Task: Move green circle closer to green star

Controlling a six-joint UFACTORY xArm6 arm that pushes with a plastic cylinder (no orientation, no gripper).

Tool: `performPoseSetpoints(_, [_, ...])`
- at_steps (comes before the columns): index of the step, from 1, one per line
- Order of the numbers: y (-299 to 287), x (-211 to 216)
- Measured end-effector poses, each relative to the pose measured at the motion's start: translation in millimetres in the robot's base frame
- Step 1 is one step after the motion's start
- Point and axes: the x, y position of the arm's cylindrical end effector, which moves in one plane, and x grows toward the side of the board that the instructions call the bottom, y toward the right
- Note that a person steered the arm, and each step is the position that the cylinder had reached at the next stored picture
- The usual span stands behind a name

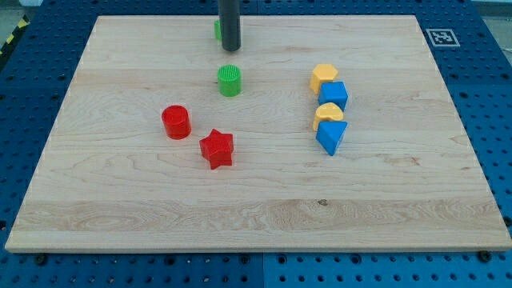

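Observation:
The green circle (229, 80) stands on the wooden board (120, 200), left of centre in the upper part of the view. My tip (230, 48) is just above it in the view, a short gap away and not touching. A green block (217, 30), only a sliver showing, sits behind the rod at the view's top; its shape is hidden, so I cannot tell if it is the green star.
A red cylinder (176, 122) and a red star (217, 149) lie below and left of the green circle. At the right stand a yellow block (323, 76), a blue cube (334, 95), a second yellow block (328, 112) and a blue block (331, 136), in a column.

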Motion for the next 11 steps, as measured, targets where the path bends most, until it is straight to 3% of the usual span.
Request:
performPoseSetpoints(2, [-68.9, 65.3])
performPoseSetpoints(4, [-29.5, 104.8])
performPoseSetpoints(9, [25.9, 99.6])
performPoseSetpoints(11, [42.7, 64.1])
